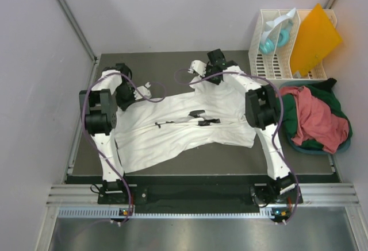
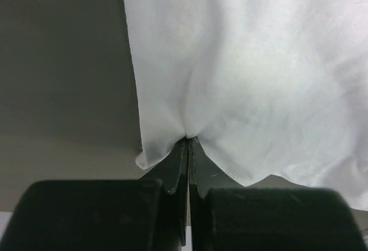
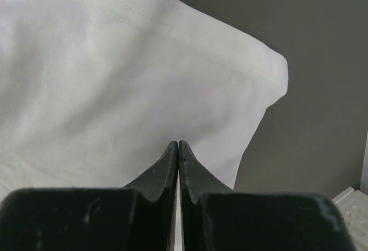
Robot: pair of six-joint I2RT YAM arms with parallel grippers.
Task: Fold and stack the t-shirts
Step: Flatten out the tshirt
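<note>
A large white t-shirt (image 1: 184,127) lies spread and creased across the dark table (image 1: 299,162). My left gripper (image 1: 138,93) is at the shirt's far left corner. In the left wrist view it (image 2: 188,139) is shut on a puckered pinch of the white t-shirt (image 2: 253,73) near its hem. My right gripper (image 1: 195,70) is at the shirt's far edge. In the right wrist view it (image 3: 178,143) is shut, its tips over a flat, hemmed part of the white t-shirt (image 3: 115,84), with no cloth seen between the jaws. Salmon-red (image 1: 319,119) and dark green (image 1: 290,122) t-shirts lie heaped at the right.
The coloured shirts fill a teal basket (image 1: 307,149) at the table's right edge. Behind it stands a white slatted rack (image 1: 261,61) holding a stiff orange sheet (image 1: 313,38) and a pale teal item (image 1: 269,43). Grey walls close in the left and back.
</note>
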